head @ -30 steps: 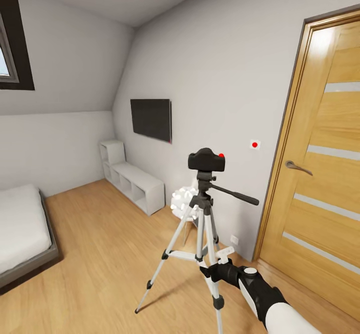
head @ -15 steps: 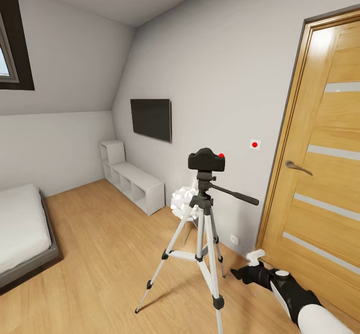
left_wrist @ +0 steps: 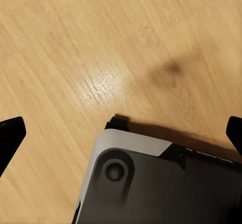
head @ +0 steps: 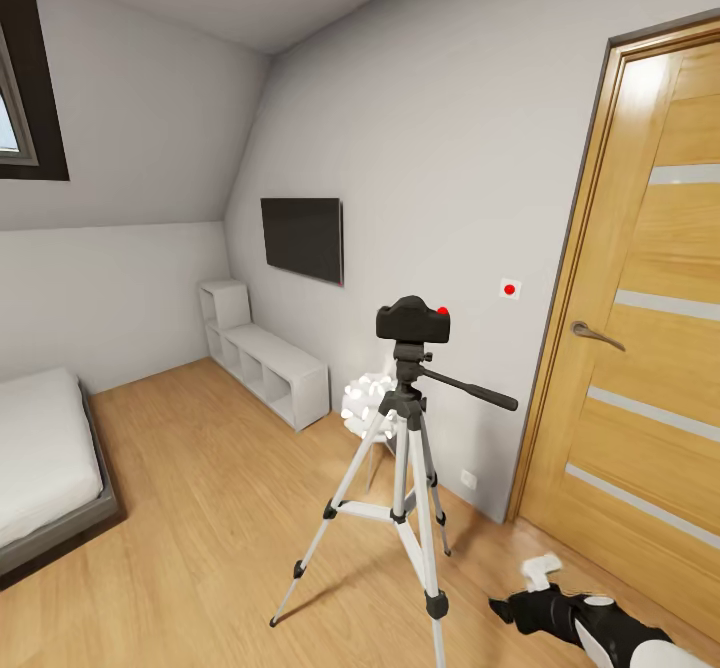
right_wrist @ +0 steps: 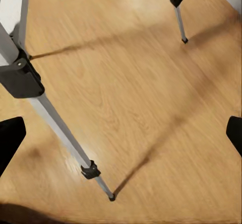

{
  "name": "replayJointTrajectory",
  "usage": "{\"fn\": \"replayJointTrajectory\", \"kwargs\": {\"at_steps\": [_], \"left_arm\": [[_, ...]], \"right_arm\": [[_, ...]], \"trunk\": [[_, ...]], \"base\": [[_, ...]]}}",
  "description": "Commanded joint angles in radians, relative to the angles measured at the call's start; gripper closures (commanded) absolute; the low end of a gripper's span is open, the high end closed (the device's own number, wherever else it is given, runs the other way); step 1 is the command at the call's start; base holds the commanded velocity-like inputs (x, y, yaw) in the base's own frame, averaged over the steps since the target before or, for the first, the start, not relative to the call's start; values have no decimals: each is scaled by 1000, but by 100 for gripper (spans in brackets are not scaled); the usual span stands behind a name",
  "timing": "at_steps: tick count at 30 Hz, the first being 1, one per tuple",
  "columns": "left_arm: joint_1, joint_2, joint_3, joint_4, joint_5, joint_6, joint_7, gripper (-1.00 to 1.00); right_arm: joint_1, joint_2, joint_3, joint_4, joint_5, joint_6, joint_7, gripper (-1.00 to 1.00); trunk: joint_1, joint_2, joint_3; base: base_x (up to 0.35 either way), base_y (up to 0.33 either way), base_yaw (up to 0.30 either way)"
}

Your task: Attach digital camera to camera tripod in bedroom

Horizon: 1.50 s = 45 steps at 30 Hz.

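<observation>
Three thin legs, camera (head: 413, 320) sits on tripod (head: 404, 458) head near door (head: 640, 348): top-heavy, tippy, light; camera rigid, probably smooth — hold by body sides. Right gripper (head: 530, 588) low by floor, fingers spread, empty. Left gripper (left_wrist: 121, 133) spread over floor. Mount joint under camera hard to make out; right arm cut off.

A small black digital camera (head: 413, 321), a red round button on its top, sits mounted on the black head of the camera tripod (head: 402, 468) just right of centre in the head view. The tripod stands upright on the bedroom's light wood floor (head: 210, 508), its three silver-white legs splayed, a long black pan handle angling down to the right. The right wrist view shows two legs with black joints and feet.
</observation>
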Motion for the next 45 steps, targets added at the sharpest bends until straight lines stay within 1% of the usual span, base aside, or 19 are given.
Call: {"fn": "replayJointTrajectory", "kwargs": {"at_steps": [1, 4, 5, 6, 7, 8, 9, 11, 12, 14, 15, 17, 18, 19, 22, 25, 26, 27, 45], "left_arm": [[0, 1, -8, 0, 8, 1, 2, -100], [0, 2, -8, 0, 8, 1, 2, -100], [0, -1, -8, 0, 8, 1, 2, -100], [0, -3, -8, 0, 8, 1, 2, -100], [0, -3, -8, 0, 8, 1, 2, -100], [0, -5, -8, 0, 8, 1, 2, -100], [5, -6, -9, 0, 8, 1, 2, -100], [11, -7, -9, 0, 8, 0, 2, -100], [16, -7, -9, 0, 8, -1, 2, -100], [19, -8, -9, 0, 8, -1, 2, -100], [24, -8, -9, 0, 8, -2, 2, -100], [25, -8, -9, 0, 8, -2, 2, -100], [25, -8, -9, -1, 8, -2, 2, -100], [26, -6, -10, -2, 4, -3, 2, -100], [26, -4, -10, -3, 4, -3, 2, -100], [26, -2, -10, -4, 3, -3, 2, -100], [26, -1, -10, -5, 0, -3, 2, -100], [26, 1, -14, -7, -8, -3, 2, -100], [26, 1, -16, -7, -7, -3, 2, -100]], "right_arm": [[0, -8, -9, 60, 11, -18, -5, -100], [-1, -16, -8, 93, 11, -23, -16, -100], [30, -23, -7, 117, 10, -19, -149, -100], [60, -21, -6, 121, 10, -16, -210, -100], [77, -20, -6, 123, 10, -17, -240, -100], [115, -19, -6, 125, 9, -18, -295, -100], [168, -16, -6, 126, 8, -22, -342, -100], [222, -12, -6, 127, 8, -26, -374, -100], [267, -3, -6, 128, 8, -33, -395, -100], [305, 9, -7, 128, 7, -44, -410, -100], [392, 64, -7, 129, 5, -96, -433, -100], [409, 80, -8, 129, 5, -107, -437, -100], [420, 92, -8, 129, 4, -114, -439, -100], [445, 127, -11, 130, 1, -127, -442, -100], [451, 135, -12, 130, -10, -130, -443, -100], [454, 138, -13, 130, -47, -131, -443, -100], [455, 139, -12, 130, -68, -131, -443, -100], [457, 141, -11, 129, -113, -127, -443, -100], [457, 138, -7, 127, -112, -120, -443, -100]], "trunk": [[0, -1, 0], [0, -1, 0], [0, -1, 0], [0, -1, 0], [0, -1, 0], [0, -1, 0], [0, -1, 0], [0, -1, 0], [0, -1, 0], [0, -1, 0], [0, -1, 0], [0, -1, 0], [0, -1, 0], [0, -1, 0], [0, -1, 0], [0, -1, 0], [0, -1, 0], [0, -1, 0], [0, -1, 0]], "base": [[0, 0, 0], [0, 0, 0], [0, 0, 0], [0, 0, 0], [0, 0, 0], [0, 0, 0], [0, 0, 0], [0, 0, 0], [0, 0, 0], [0, 0, 0], [0, 0, 0], [0, 0, 0], [0, 0, 0], [0, 0, 0], [0, 0, 0], [0, 0, 0], [0, 0, 0], [0, 0, 0], [0, 0, 0]]}}
